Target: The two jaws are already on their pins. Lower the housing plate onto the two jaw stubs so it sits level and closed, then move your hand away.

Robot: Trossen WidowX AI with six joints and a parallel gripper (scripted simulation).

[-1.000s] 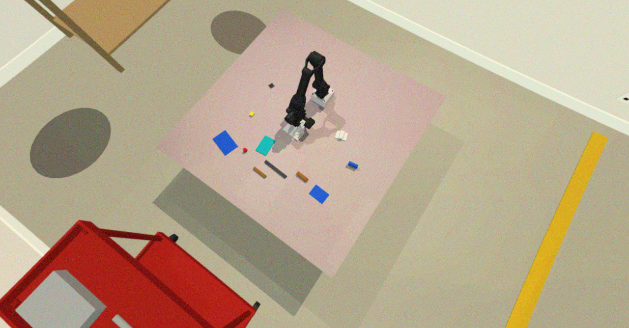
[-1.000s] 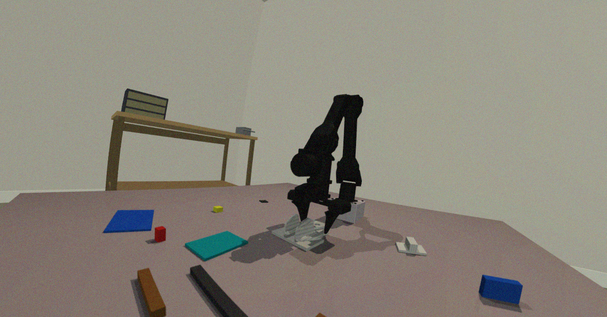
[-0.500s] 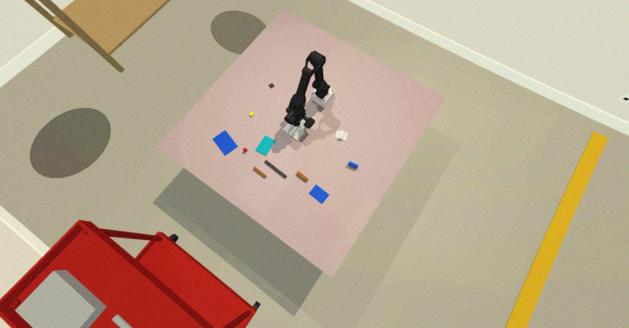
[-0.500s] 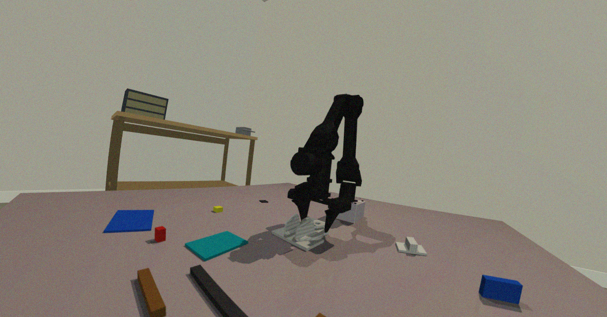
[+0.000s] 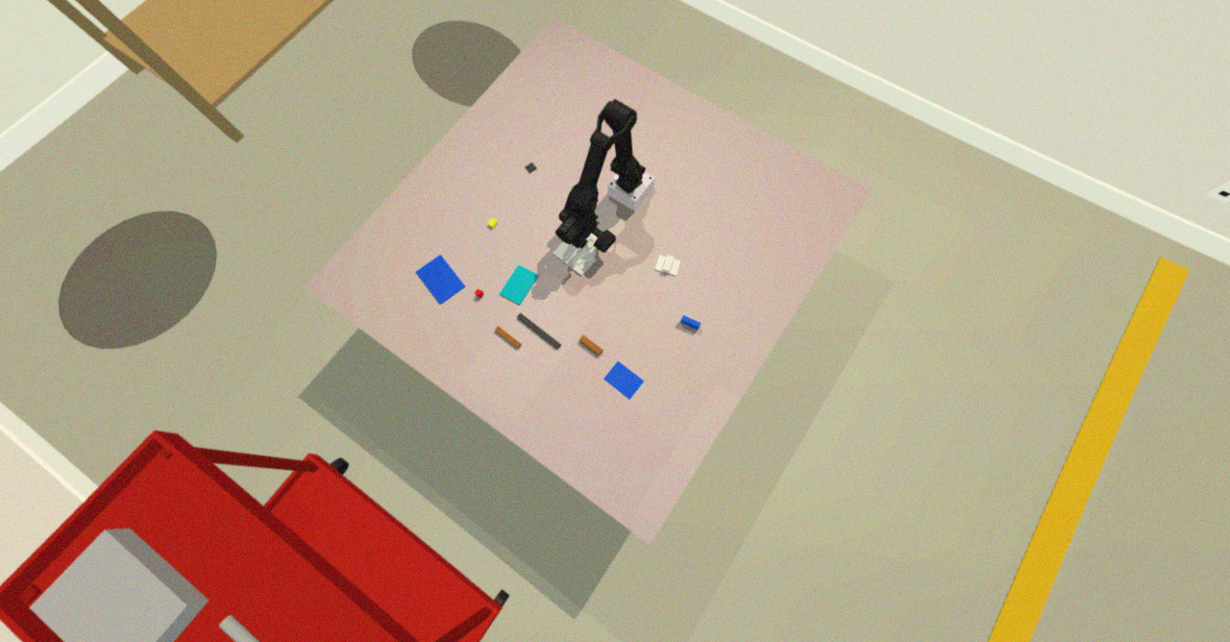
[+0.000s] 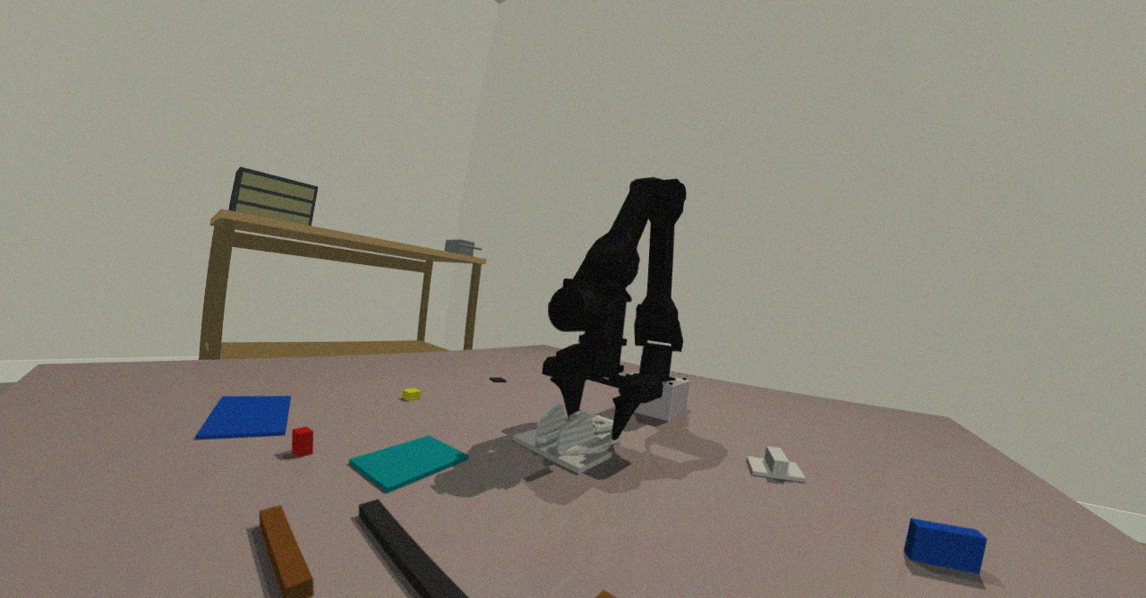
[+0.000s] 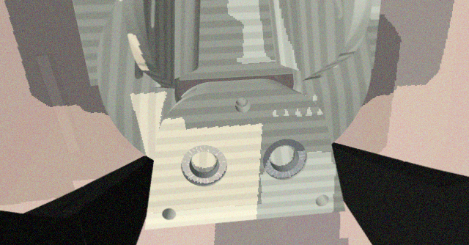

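Note:
My gripper (image 5: 590,242) (image 6: 595,426) (image 7: 240,158) is shut on the pale housing plate (image 7: 231,191), with one black finger at each side edge. The plate has two round holes with raised rims; pale round surfaces show inside them. Its lower edge slants a little in the wrist view. The two curved, ribbed jaws stand side by side beyond the plate, a left jaw (image 7: 122,65) and a right jaw (image 7: 344,61). They stand over a pale flat base (image 6: 525,439). The jaw stubs are hidden under the plate, so contact and seating cannot be told.
A small white ridged stand (image 5: 667,264) (image 6: 775,463) is to the right. A teal plate (image 5: 518,284) (image 6: 408,461), a red block (image 5: 479,293) (image 6: 302,441) and a dark bar (image 5: 538,331) (image 6: 408,551) lie nearby. A blue block (image 5: 690,322) (image 6: 945,544) is farther right.

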